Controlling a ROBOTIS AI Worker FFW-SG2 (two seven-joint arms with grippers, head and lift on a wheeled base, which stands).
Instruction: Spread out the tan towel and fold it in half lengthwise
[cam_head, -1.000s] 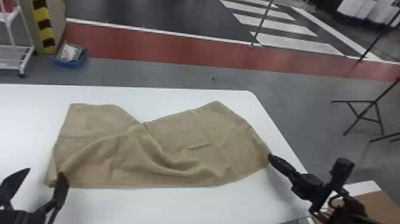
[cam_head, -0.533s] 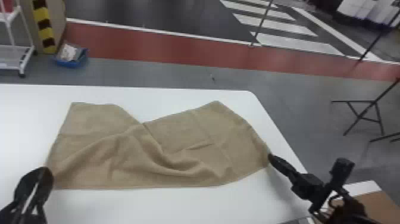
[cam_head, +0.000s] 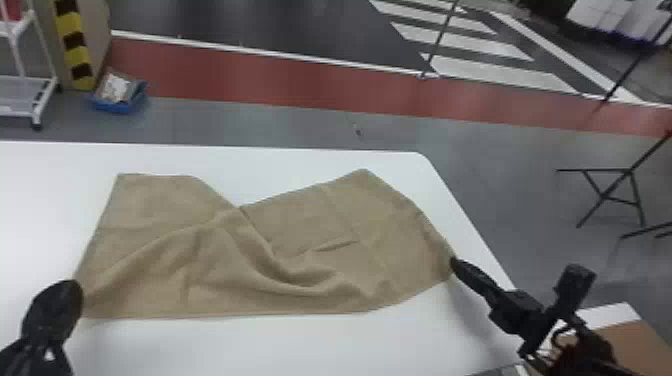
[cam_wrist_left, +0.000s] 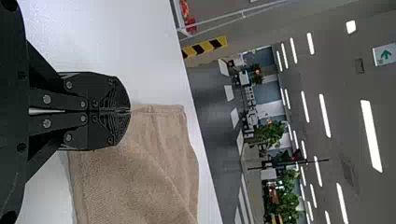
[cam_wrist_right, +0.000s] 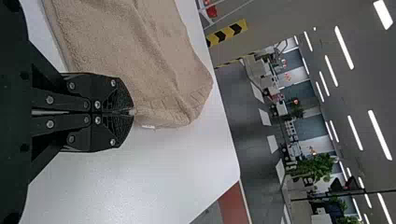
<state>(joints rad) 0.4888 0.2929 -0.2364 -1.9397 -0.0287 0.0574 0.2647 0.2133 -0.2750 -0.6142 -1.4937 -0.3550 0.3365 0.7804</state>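
The tan towel (cam_head: 310, 250) lies spread across the white table, with folds through its middle and a notch in its far edge. At its near left corner is my left gripper (cam_head: 79, 289), closed on the cloth. The left wrist view has the left gripper (cam_wrist_left: 130, 111) with its fingers together on the edge of the towel (cam_wrist_left: 140, 177). My right gripper (cam_head: 453, 261) pinches the towel's right edge. In the right wrist view the right gripper (cam_wrist_right: 132, 112) is closed on the edge of the towel (cam_wrist_right: 154, 60), beside a small white tag.
The white table (cam_head: 250, 345) ends just right of the towel, with a rounded far corner. A brown board (cam_head: 635, 345) lies beyond its near right side. On the floor behind are a blue bin (cam_head: 120, 102) and a white cart (cam_head: 30, 90); a black folding stand (cam_head: 607, 195) is at right.
My left gripper has closed, its fingers coming together on the towel's near left corner after standing apart there. The right gripper has kept its place at the right edge.
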